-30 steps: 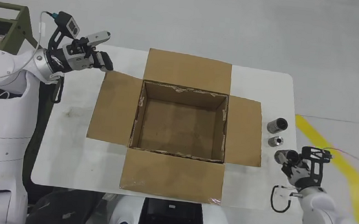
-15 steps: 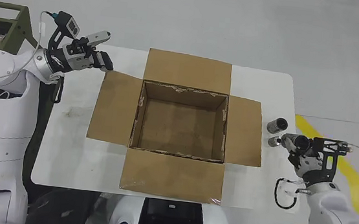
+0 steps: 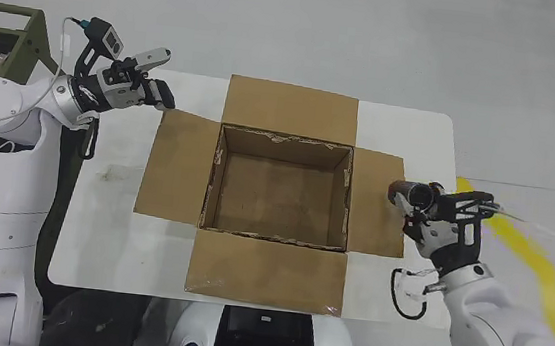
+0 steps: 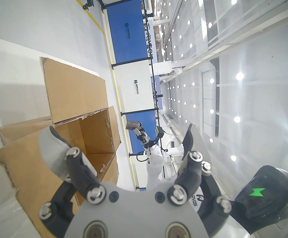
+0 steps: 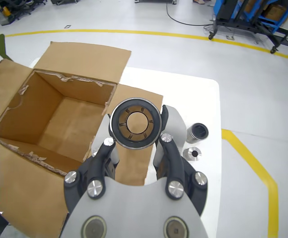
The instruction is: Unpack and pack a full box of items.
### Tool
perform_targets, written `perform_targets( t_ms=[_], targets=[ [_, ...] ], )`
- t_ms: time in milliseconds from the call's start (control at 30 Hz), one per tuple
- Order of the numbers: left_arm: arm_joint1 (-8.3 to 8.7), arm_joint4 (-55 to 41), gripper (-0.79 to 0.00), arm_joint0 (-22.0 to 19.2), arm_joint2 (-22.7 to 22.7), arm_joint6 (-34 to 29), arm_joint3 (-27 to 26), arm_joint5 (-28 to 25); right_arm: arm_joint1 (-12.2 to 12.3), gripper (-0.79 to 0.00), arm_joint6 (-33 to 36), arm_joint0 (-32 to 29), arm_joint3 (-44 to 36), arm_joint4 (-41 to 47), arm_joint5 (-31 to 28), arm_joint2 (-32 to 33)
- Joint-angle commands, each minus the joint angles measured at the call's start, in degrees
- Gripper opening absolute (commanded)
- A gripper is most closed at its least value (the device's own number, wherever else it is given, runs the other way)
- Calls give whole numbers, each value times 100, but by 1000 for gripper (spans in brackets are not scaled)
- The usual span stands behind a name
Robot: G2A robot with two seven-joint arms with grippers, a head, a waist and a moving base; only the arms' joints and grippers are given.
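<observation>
Right gripper (image 5: 137,126) is clamping a silver metal cylinder sleeve with a black ringed bore (image 5: 136,139), hanging it over the right flap of the open brown cardboard box (image 3: 266,268). Second silver metal cylinder (image 5: 197,133) and small silver cone-shaped disc (image 5: 192,154) are sitting close together on the white table (image 3: 112,217), just beyond that flap. Left gripper (image 3: 163,77) is hovering off the far corner of the box's left flap, fingers spread wide, holding nothing.

Left gripper (image 4: 119,135) held out, jaws spread; right gripper (image 5: 137,121) raised, jaws clamping a metal sleeve (image 5: 118,122).
</observation>
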Motion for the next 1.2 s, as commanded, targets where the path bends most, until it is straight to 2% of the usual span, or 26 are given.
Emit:
perform_targets(
  t_ms=[0,533,1167],
  targets=[
    [0,0,0,0,0,0,0,0,0,-785,65,94,2,-192,-44,-278],
    [0,0,0,0,0,0,0,0,-119,-785,536,1314,511,-631,5,-2294],
    [0,0,0,0,0,0,0,0,-324,-785,830,2627,1741,-454,175,-3333]
  ],
)
